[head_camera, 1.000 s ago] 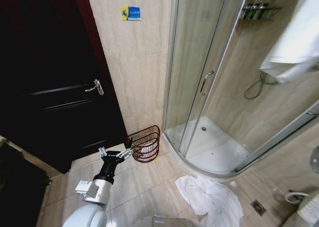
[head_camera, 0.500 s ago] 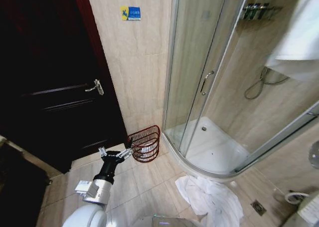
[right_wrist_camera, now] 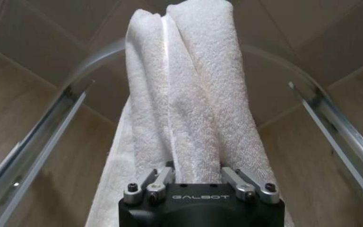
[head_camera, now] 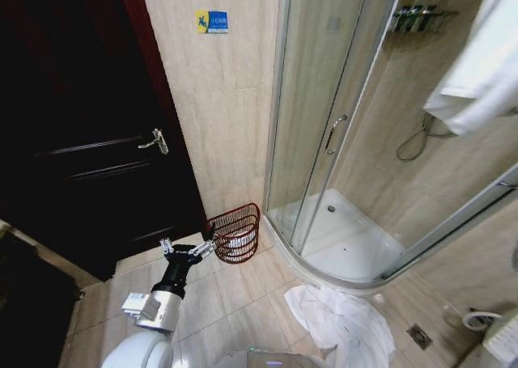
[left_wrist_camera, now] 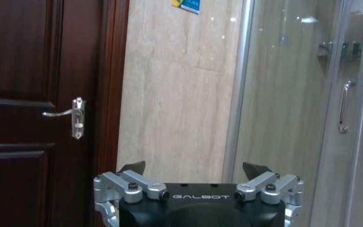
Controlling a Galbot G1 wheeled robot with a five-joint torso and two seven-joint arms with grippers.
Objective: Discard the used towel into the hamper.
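The white towel (head_camera: 481, 61) hangs high at the right of the head view, in front of the shower wall. In the right wrist view my right gripper (right_wrist_camera: 195, 172) is closing on this towel (right_wrist_camera: 188, 85), which is bunched into thick folds between the fingers. The hamper (head_camera: 235, 232), a dark-red wire basket, stands on the floor against the tiled wall between door and shower. Something pale lies inside it. My left gripper (head_camera: 188, 248) is open just left of the hamper, near its rim. Nothing sits between the spread fingers of the left gripper (left_wrist_camera: 194, 165).
A dark wooden door with a metal handle (head_camera: 154, 141) fills the left side. The curved glass shower enclosure (head_camera: 324, 133) and its white tray (head_camera: 348, 238) stand right of the hamper. Another white cloth (head_camera: 344, 319) lies crumpled on the floor tiles near a drain (head_camera: 418, 336).
The towel at the upper right shifted up and right half a second ago and has now swung back lower. The left arm and hamper have not moved.
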